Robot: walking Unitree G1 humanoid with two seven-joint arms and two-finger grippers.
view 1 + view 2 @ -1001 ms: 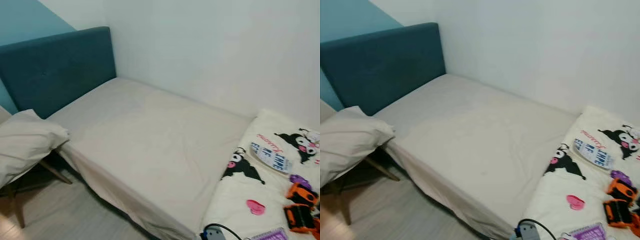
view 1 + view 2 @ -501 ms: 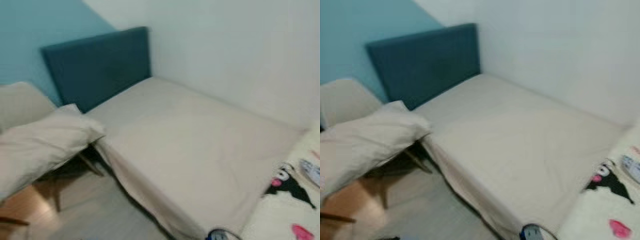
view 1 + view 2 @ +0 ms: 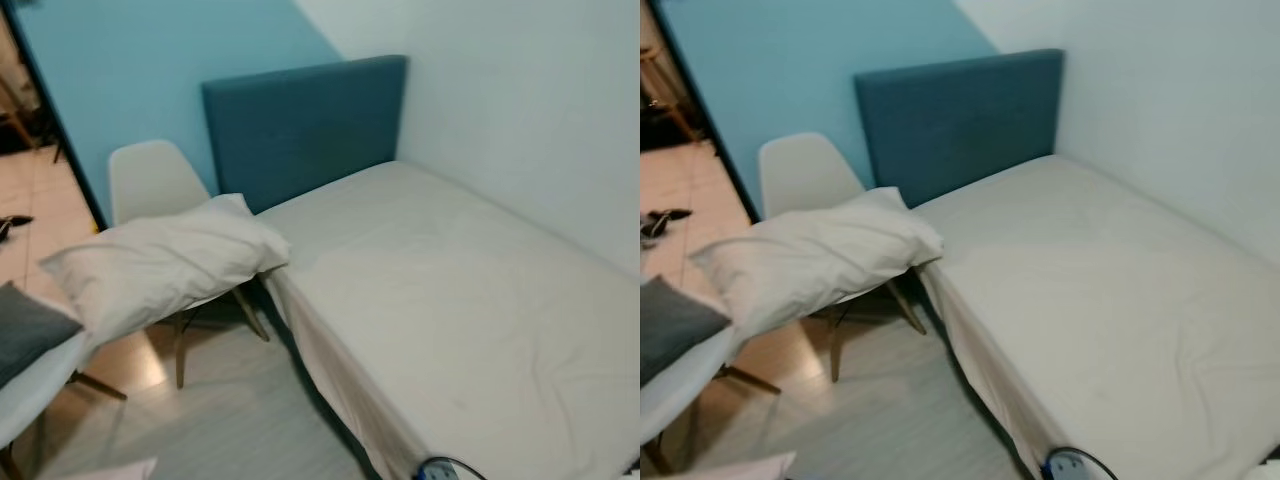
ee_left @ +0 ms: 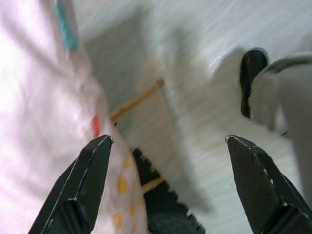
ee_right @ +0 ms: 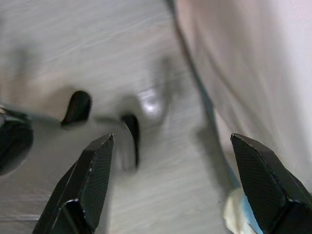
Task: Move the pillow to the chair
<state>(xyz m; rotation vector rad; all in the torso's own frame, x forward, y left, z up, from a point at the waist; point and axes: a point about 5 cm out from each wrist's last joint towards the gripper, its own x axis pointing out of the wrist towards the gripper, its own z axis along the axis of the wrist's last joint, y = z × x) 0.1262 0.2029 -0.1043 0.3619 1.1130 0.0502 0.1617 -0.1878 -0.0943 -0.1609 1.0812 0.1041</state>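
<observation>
Nothing on the bed (image 3: 470, 300) has shifted; only the head camera swung left, bringing the chair (image 3: 150, 180) into sight. Beside the bed, the pillow (image 3: 170, 262) lies across that chair's seat. Both end effectors, left (image 4: 168, 141) and right (image 5: 170, 139), hang spread open above the floor (image 3: 240, 420).
</observation>
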